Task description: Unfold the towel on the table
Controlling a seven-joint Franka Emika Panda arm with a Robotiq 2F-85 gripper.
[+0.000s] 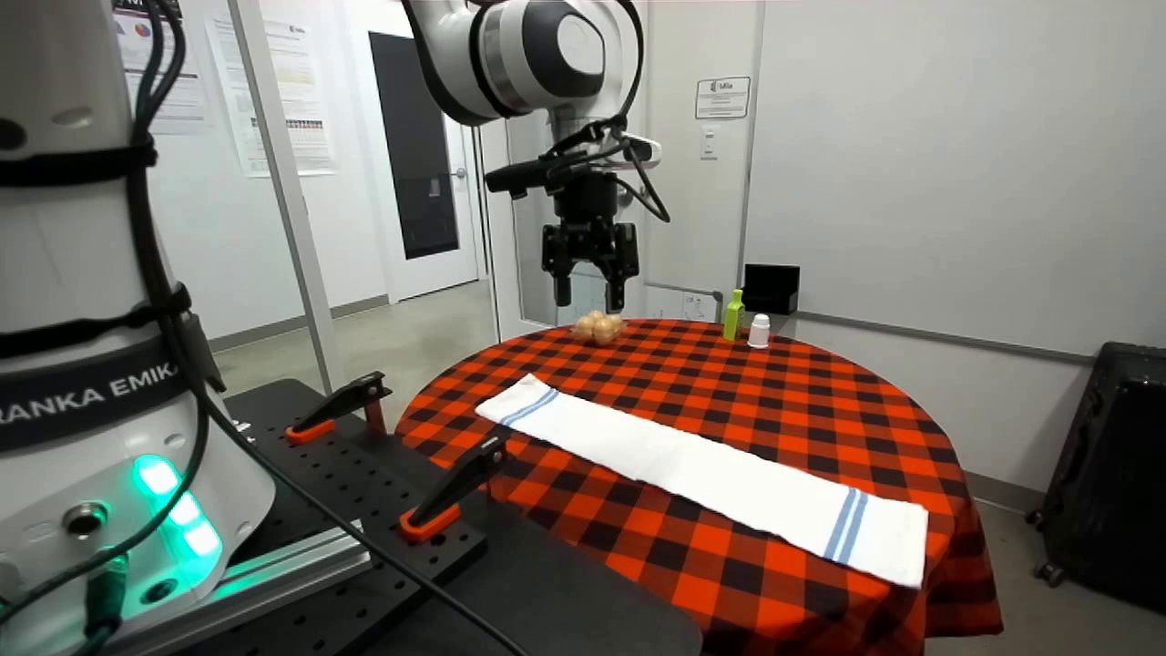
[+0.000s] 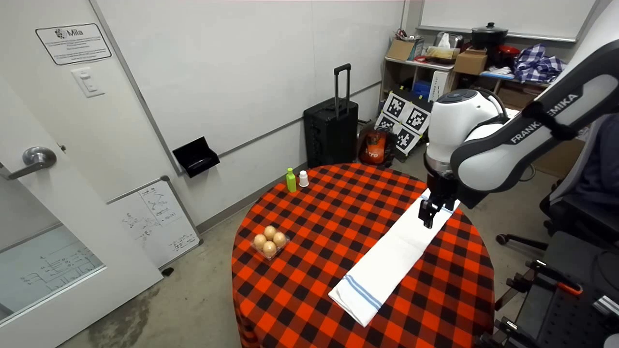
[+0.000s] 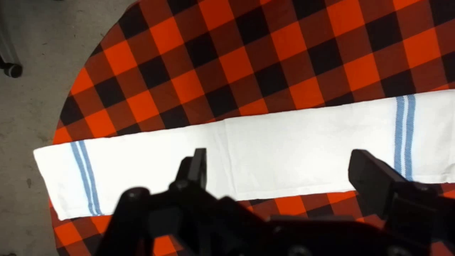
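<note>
"RANKA EMIK" legible on robot base (image 1: 86,396), ends cut off. "FRANK…MIKA" read on arm link (image 2: 522,134), middle letters covered by black strap (image 2: 550,122). "Mila" seen on wall sign (image 2: 73,44) in both exterior views; fine print too small. Handwriting on small whiteboard (image 2: 157,222) and text on 2 posters (image 1: 310,91) can't be made out.
</note>
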